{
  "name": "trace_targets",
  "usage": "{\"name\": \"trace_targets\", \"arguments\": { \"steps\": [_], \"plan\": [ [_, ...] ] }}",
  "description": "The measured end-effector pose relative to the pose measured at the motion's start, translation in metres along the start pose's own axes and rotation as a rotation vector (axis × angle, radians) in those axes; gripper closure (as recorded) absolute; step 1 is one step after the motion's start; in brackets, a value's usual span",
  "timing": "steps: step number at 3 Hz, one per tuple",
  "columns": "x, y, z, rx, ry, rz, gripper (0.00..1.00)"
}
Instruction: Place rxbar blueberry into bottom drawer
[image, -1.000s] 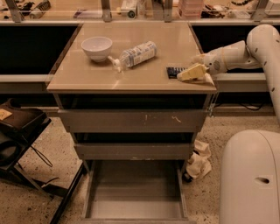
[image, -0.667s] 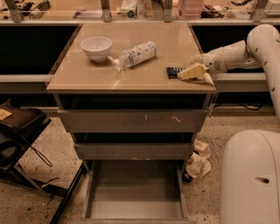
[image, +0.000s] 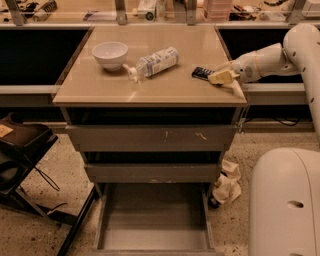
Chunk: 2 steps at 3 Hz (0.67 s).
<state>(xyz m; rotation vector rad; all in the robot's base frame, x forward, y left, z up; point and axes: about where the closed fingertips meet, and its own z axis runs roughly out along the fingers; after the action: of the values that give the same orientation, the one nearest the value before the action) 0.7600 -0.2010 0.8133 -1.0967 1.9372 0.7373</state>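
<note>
The rxbar blueberry, a small dark navy bar, lies on the tan tabletop near its right edge. My gripper reaches in from the right on a white arm and sits right at the bar's right end, low over the tabletop. The bottom drawer is pulled out at floor level below the cabinet, showing a plain grey floor with nothing in it. The two upper grey drawers are closed.
A white bowl and a clear plastic bottle lying on its side are on the tabletop's left and middle. A crumpled pale bag lies on the floor right of the drawers. A black stand is at the left. My white base is at the lower right.
The gripper has shifted only slightly at the bar's right end. The bowl, bottle and drawers have not moved.
</note>
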Motion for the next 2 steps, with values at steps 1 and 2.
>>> {"name": "trace_targets", "arguments": {
  "steps": [1,2],
  "plan": [
    [-0.0015,-0.0011,-0.0002,0.0,0.0,0.0,1.0],
    [0.0006,0.0016,-0.0044,-0.002,-0.004,0.002,1.0]
  ]
}}
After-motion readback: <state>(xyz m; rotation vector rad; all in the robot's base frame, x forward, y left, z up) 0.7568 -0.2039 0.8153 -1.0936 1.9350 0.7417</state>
